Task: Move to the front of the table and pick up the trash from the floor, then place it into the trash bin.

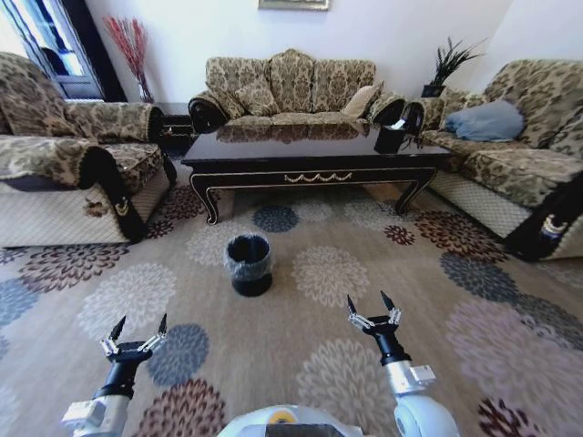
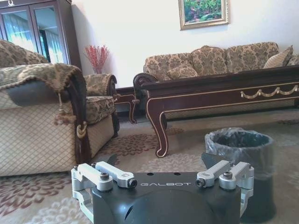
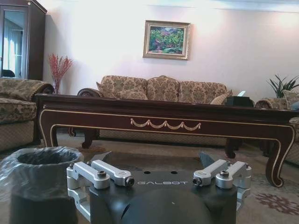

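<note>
Both arms held low and forward above the floor (image 1: 364, 246); left gripper (image 1: 138, 328) at lower left of head view, fingers spread wide, nothing between them; right gripper (image 1: 370, 304) at lower right, a bit further forward, also spread wide and holding nothing; in the left wrist view the left gripper (image 2: 160, 158) shows its dark fingertips well apart over carpet, same for the right gripper (image 3: 154, 156) in the right wrist view; trash bin (image 1: 249, 264) stands upright on the carpet between robot and table, ahead of the grippers and closer to the left one's line, clear liner crinkled over its rim, apart from both grippers; bin (image 2: 244, 154) also sits just beyond the left fingers in the left wrist view, and at the near edge (image 3: 39, 179) of the right wrist view; table (image 1: 310, 150) runs crosswise beyond the bin, gold scroll on its front edge, a black box (image 1: 390, 138) on its right end; sofas on three sides; can't pick out any trash on the carpet.
</note>
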Robot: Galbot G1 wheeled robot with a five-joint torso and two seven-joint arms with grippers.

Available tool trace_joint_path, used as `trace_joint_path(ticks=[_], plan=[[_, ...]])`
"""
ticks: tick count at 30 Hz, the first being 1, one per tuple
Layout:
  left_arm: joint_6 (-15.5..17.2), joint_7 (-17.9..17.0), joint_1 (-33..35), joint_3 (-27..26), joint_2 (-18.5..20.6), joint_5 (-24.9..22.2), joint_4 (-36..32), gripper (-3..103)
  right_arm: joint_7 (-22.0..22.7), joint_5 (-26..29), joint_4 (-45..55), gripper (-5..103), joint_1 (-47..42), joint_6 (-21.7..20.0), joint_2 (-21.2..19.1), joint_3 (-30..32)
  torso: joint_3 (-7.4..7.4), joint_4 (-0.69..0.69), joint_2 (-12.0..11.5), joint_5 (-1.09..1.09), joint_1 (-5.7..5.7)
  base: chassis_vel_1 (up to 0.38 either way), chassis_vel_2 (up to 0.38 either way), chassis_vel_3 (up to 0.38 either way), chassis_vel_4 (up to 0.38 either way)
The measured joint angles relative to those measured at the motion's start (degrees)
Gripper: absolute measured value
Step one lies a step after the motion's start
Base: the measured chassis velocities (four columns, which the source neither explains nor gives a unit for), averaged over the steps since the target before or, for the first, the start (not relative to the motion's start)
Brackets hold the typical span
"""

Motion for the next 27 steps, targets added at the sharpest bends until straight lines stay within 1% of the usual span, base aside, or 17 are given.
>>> trace_joint_path(ticks=[27], plan=[[0.0,0.0,0.0,0.0,0.0,0.0,0.0,100,0.0,0.0,0.0,100,0.0,0.0,0.0,0.0,0.00,0.00,0.0,0.00,0.00,0.298,-0.295,-0.290,0.294]])
